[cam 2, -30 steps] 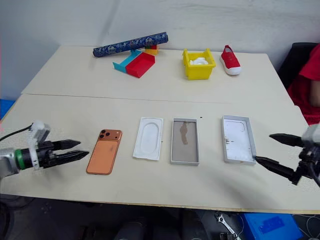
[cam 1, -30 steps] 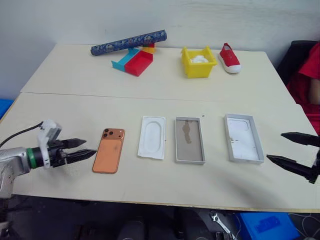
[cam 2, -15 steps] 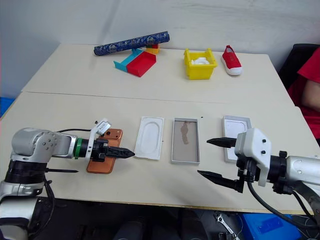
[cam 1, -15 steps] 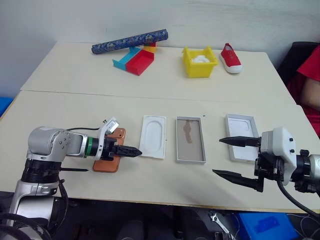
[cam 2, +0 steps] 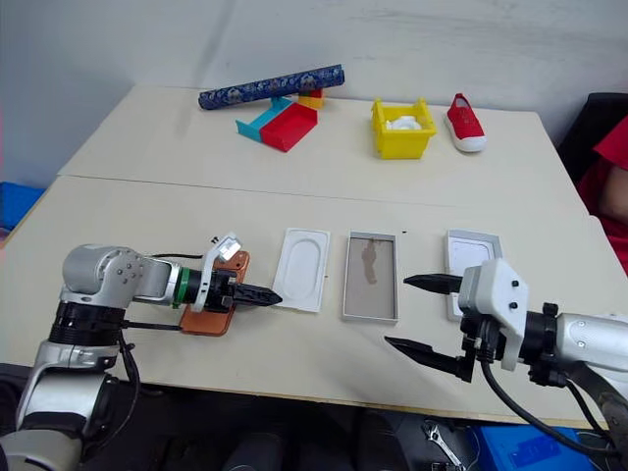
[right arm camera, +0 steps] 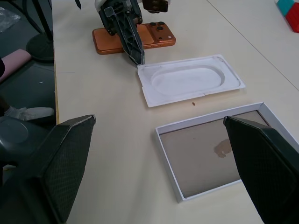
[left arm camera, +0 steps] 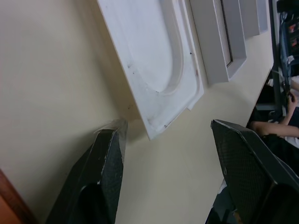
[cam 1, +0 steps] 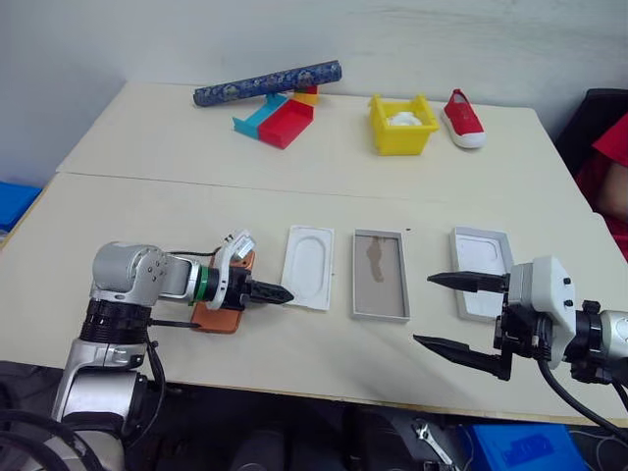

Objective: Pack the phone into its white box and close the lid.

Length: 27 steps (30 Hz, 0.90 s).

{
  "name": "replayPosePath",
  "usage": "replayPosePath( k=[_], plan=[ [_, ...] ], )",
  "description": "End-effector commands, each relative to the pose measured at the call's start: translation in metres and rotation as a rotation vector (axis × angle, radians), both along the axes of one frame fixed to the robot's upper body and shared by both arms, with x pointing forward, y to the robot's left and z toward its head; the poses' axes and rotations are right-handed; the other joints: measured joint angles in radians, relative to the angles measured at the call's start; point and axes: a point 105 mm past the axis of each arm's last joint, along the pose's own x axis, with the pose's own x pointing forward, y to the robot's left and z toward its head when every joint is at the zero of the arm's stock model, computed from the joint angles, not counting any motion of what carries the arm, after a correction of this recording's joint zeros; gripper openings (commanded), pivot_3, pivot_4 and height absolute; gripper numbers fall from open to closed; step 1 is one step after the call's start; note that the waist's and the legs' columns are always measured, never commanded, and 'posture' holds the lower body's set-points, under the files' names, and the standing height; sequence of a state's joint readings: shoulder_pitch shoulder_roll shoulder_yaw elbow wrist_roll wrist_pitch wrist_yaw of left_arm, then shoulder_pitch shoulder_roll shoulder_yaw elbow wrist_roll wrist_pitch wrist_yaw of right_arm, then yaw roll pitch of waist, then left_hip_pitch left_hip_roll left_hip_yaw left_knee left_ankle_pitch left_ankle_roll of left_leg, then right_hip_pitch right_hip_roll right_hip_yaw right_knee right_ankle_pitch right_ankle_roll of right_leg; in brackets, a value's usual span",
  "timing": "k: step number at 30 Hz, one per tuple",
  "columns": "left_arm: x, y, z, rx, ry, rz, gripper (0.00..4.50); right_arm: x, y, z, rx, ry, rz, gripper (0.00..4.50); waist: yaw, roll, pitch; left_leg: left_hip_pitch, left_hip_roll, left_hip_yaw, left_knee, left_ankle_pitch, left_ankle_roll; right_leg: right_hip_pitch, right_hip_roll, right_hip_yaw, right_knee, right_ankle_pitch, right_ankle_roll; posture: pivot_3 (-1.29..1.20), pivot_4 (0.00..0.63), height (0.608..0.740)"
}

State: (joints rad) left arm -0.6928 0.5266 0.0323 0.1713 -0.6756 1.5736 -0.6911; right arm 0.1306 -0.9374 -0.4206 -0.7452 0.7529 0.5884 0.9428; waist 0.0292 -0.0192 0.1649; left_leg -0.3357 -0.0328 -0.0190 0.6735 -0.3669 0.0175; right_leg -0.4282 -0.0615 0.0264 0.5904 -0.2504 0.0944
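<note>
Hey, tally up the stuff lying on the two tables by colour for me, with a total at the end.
White: 3, insert, the white box, the lid
Orange: 1, the phone
Yellow: 1, bin
Red: 1, shoe
Blue: 1, patterned roll
Multicoloured: 1, block tray
Total: 8

Your cream table (cam 1: 147, 211) carries the phone (cam 1: 218, 316) at nine o'clock. The insert (cam 1: 309, 281), white box (cam 1: 381, 288) and lid (cam 1: 480, 283) run toward three o'clock. At twelve lie a roll (cam 1: 267, 82), trays (cam 1: 275, 118), bin (cam 1: 403, 124) and shoe (cam 1: 463, 118).
</note>
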Motion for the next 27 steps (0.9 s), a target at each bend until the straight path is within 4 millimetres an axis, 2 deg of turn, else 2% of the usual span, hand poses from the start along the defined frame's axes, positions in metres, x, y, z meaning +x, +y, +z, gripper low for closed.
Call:
replayPosePath(
  k=[1, 4, 9, 12, 14, 19, 27],
  plan=[
    [0.001, -0.006, -0.006, -0.014, 0.023, 0.005, 2.18, -0.001, 0.003, 0.003, 0.0, -0.029, 0.016, 4.5, -0.001, 0.0, 0.0, 0.0, 0.0, 0.0, 0.0, 0.0, 0.0, 0.0, 0.0, 0.0, 0.0, 0.0, 0.0, 0.0, 0.15, 0.74],
    [0.0, -0.01, -0.014, -0.014, 0.049, 0.005, 1.31, -0.001, 0.003, 0.004, -0.001, -0.029, 0.019, 4.5, -0.004, 0.0, 0.0, -0.001, 0.0, 0.0, 0.001, 0.0, 0.0, 0.0, 0.0, 0.0, 0.0, 0.0, 0.001, 0.0, 0.15, 0.74],
    [0.001, -0.014, -0.019, -0.017, 0.05, 0.006, 1.31, -0.001, 0.002, 0.003, -0.004, -0.028, 0.015, 4.5, -0.002, 0.0, 0.0, 0.0, 0.0, 0.0, 0.001, 0.0, 0.0, 0.0, 0.0, 0.0, 0.001, 0.0, 0.001, 0.0, 0.15, 0.74],
    [0.002, -0.014, -0.021, -0.026, 0.048, 0.014, 0.72, -0.002, 0.002, 0.002, -0.006, -0.024, 0.013, 4.5, -0.003, 0.0, 0.0, 0.0, 0.0, 0.0, 0.002, 0.0, 0.0, 0.0, 0.0, 0.0, 0.001, 0.0, 0.001, 0.0, 0.15, 0.74],
    [0.003, -0.013, -0.022, -0.027, 0.048, 0.017, 0.12, -0.003, 0.003, 0.001, -0.006, -0.022, 0.012, 4.5, -0.004, 0.0, 0.0, 0.0, 0.0, 0.0, 0.002, 0.0, 0.0, 0.0, 0.0, 0.0, 0.001, 0.0, 0.001, 0.0, 0.15, 0.74],
    [0.003, -0.012, -0.02, -0.042, 0.05, 0.022, 0.04, -0.004, 0.003, 0.0, -0.009, -0.021, 0.011, 4.5, -0.009, 0.0, 0.0, 0.001, 0.001, 0.0, 0.002, 0.001, -0.002, 0.0, 0.0, 0.0, 0.003, 0.001, 0.001, 0.0, 0.15, 0.74],
    [-0.004, 0.001, 0.003, -0.07, 0.026, 0.014, 0.04, -0.005, 0.001, -0.004, -0.04, -0.017, 0.015, 4.5, -0.016, 0.0, 0.0, 0.0, 0.001, 0.0, 0.001, 0.001, -0.002, -0.001, 0.001, 0.001, 0.003, 0.001, 0.001, 0.0, 0.15, 0.74]
  ],
)
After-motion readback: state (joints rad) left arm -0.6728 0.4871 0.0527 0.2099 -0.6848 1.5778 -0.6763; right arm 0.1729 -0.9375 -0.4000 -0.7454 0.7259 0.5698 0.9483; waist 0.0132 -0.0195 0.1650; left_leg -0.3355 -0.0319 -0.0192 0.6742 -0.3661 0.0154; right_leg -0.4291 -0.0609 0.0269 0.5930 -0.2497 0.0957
